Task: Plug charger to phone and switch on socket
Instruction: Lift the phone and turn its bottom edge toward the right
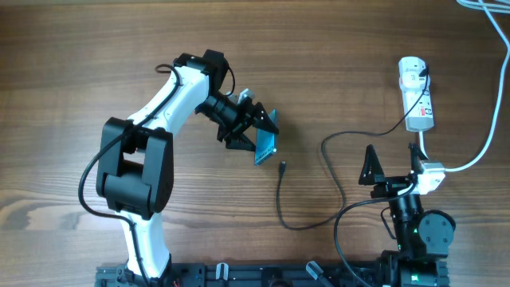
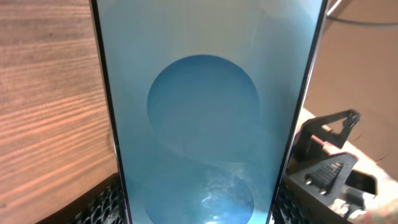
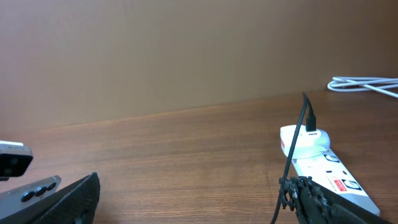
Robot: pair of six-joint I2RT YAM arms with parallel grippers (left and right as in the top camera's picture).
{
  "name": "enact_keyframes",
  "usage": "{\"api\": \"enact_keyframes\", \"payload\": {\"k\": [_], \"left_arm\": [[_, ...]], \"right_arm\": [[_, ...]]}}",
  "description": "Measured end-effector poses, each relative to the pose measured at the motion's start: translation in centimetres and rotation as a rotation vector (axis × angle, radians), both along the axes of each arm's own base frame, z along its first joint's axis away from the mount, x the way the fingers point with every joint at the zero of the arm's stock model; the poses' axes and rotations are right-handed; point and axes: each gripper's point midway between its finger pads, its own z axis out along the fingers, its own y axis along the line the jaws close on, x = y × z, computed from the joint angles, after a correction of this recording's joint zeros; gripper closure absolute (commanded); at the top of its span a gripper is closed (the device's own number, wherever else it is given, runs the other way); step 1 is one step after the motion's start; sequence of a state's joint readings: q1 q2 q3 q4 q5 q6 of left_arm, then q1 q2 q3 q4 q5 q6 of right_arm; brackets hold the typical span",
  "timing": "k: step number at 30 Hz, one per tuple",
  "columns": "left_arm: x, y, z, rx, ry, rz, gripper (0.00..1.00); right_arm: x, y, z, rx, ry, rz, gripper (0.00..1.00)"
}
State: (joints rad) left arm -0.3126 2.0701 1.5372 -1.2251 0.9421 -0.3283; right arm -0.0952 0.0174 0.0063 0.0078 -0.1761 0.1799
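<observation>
My left gripper (image 1: 253, 130) is shut on the phone (image 1: 266, 144), gripping its long sides and holding it tilted over the middle of the table. The phone's teal-blue screen (image 2: 205, 93) fills the left wrist view, with a gripper (image 2: 199, 211) finger on each side. The charger, a thin black cable (image 1: 328, 171), runs from the socket (image 1: 417, 100) at the far right and loops across the table. Its plug tip (image 1: 282, 167) lies just below right of the phone. My right gripper (image 1: 393, 170) is open and empty, just in front of the socket (image 3: 317, 158). The cable (image 3: 297, 130) runs clear of its fingers.
A thicker white cable (image 1: 486, 143) runs from the top right corner down the table's right side and round to the socket; it also shows in the right wrist view (image 3: 367, 84). The left arm's black base (image 1: 188, 273) stands at the left.
</observation>
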Motion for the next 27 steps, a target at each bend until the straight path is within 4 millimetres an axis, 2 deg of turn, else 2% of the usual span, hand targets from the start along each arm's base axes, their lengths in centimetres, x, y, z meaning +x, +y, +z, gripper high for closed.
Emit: {"api": "enact_keyframes", "payload": {"k": [7,12,16,18,23,27], "left_arm": [[-0.5,-0.4,0.8,0.003,0.128,0.074,0.52],[-0.7,-1.4,2.7,-0.095,0.21,0.107,0.44],[-0.6,-2.0,4.0,-0.171,0.244,0.123,0.44],[-0.6,-2.2,4.3,-0.191,0.252,0.127,0.46],[-0.5,-2.4,4.8,-0.221,0.266,0.133,0.6],[-0.5,-2.5,5.2,-0.242,0.274,0.136,0.57]], "right_arm": [[0.0,0.0,0.0,0.0,0.0,0.0,0.0],[0.0,0.0,0.0,0.0,0.0,0.0,0.01],[0.0,0.0,0.0,0.0,0.0,0.0,0.0],[0.0,0.0,0.0,0.0,0.0,0.0,0.0],[0.0,0.0,0.0,0.0,0.0,0.0,0.0],[0.0,0.0,0.0,0.0,0.0,0.0,0.01]]}}
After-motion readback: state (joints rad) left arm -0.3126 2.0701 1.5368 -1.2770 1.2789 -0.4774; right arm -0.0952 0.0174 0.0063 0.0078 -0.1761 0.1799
